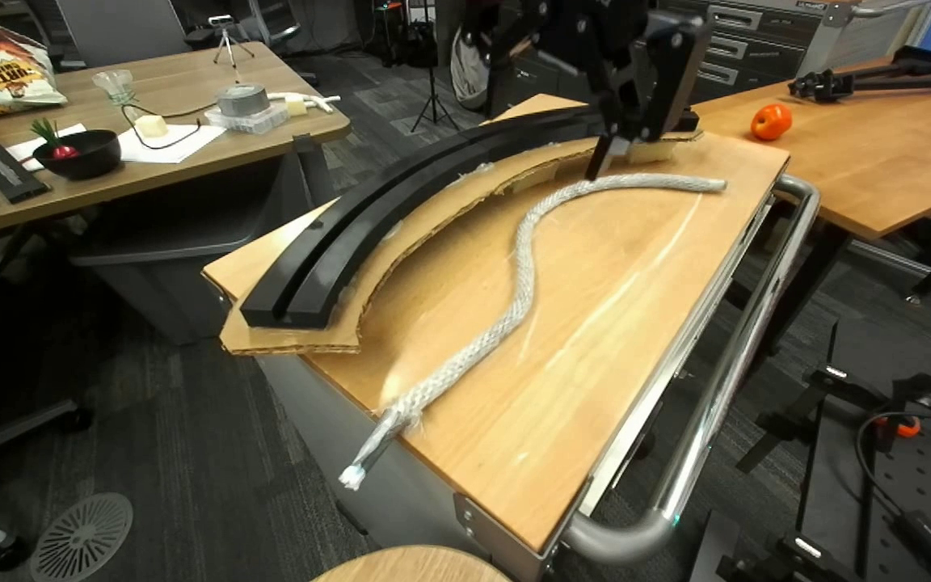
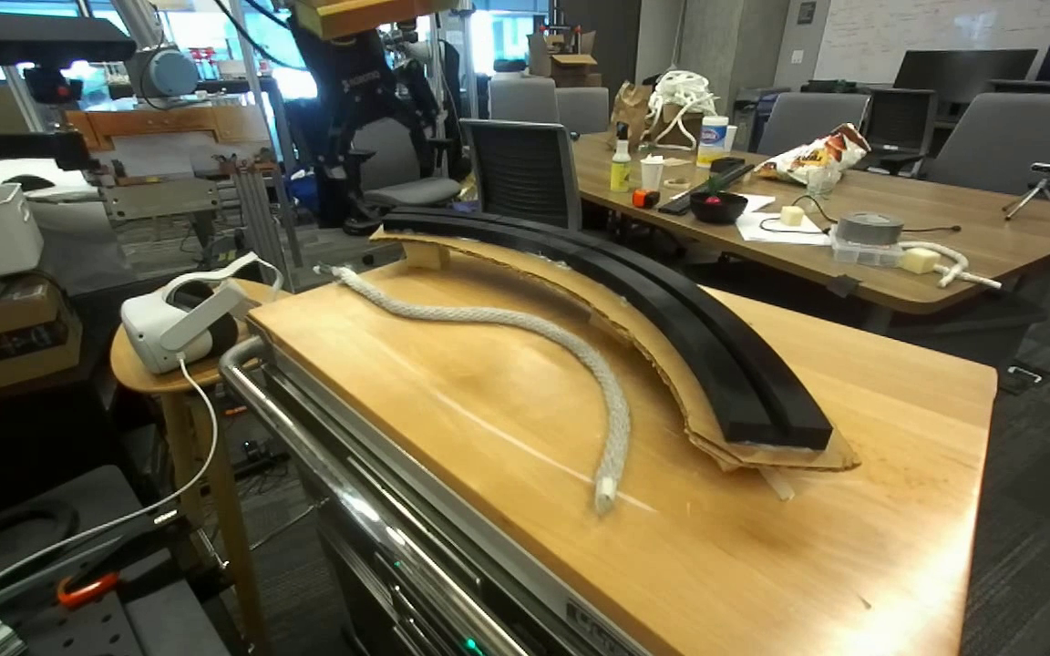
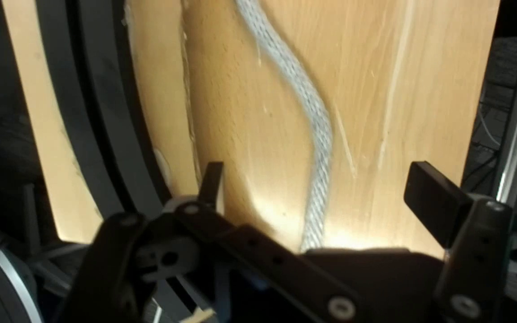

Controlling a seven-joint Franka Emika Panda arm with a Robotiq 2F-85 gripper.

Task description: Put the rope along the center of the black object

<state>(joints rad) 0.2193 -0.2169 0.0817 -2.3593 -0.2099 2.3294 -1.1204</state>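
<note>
The rope [image 1: 524,275] is pale grey-white and lies in an S-like bend on the wooden top [image 1: 619,267], beside the black object [image 1: 433,174]. Its frayed end sticks out past the table edge. The rope [image 2: 617,410] and the black arc [image 2: 671,292] with its narrow central groove show in both exterior views. In the wrist view, the rope [image 3: 314,112] runs between my open, empty fingers [image 3: 321,179], and the black arc [image 3: 110,98] is at the left. My gripper [image 2: 352,214] is held above the table, apart from the rope. It partly shows at the top in an exterior view [image 1: 623,121].
The black arc rests on a raised cardboard base [image 1: 292,339]. A shiny metal rail [image 1: 708,436] runs along the table's long side. A stool at one end bears a white headset [image 2: 169,319]. A second table [image 2: 908,210] holds several loose items. A tomato-like orange object [image 1: 771,122] lies on another table.
</note>
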